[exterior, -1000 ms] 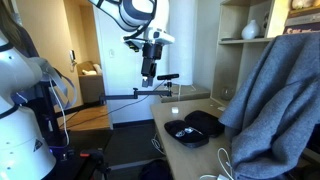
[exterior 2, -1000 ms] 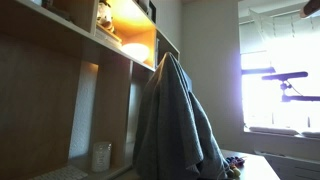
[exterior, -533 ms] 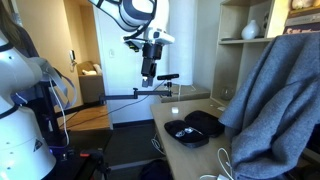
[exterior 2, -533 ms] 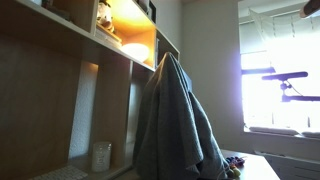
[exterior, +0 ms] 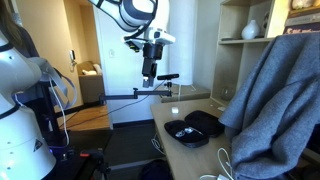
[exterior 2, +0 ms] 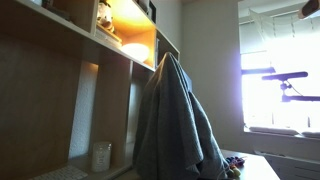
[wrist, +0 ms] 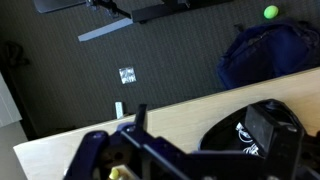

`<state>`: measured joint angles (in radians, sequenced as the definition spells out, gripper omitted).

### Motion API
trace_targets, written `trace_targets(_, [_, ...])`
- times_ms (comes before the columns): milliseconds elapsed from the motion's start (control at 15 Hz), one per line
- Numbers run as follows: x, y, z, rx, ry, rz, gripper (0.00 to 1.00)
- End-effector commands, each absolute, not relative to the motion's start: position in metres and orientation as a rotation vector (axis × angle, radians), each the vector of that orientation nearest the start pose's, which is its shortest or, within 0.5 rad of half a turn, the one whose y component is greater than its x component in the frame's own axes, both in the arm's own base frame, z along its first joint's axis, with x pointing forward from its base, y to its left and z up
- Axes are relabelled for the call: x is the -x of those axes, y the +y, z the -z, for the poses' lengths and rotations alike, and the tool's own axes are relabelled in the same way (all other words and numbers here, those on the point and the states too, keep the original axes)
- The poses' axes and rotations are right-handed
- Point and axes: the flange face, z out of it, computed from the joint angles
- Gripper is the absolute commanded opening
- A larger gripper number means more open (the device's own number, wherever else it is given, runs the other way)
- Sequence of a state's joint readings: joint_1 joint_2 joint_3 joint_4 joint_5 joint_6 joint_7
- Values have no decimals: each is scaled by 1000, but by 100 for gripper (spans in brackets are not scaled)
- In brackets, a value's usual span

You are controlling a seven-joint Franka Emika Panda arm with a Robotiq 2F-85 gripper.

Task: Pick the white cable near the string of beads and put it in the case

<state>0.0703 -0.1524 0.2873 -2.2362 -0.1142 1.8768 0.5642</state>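
Observation:
The black oval case (exterior: 195, 126) lies open on the wooden desk (exterior: 170, 108); in the wrist view the case (wrist: 232, 145) shows a white cable inside. A thin white cable (exterior: 226, 163) lies in loops at the desk's near end, beside the grey cloth. A small colourful heap, perhaps the beads (exterior 2: 233, 166), lies by the cloth. My gripper (exterior: 149, 70) hangs high above the desk's far end, well apart from the case and cable. In the wrist view the gripper (wrist: 205, 118) is open and empty.
A large grey cloth (exterior: 280, 95) hangs over the desk's right side and also shows in an exterior view (exterior 2: 175, 125). Shelves (exterior: 250, 40) stand behind the desk. On the dark floor are a blue bag (wrist: 265, 55) and a green ball (wrist: 269, 12).

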Motion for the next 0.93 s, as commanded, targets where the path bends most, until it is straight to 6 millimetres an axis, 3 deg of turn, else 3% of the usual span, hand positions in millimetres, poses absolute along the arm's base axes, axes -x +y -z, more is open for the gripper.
trace_targets(0, [-454,155,-420,3382,229,-72,100])
trace_targets(333, [-475,136,-427,3352,237,73,100])
trace_targets(867, [-504,65,-443,3284,451,61,100])
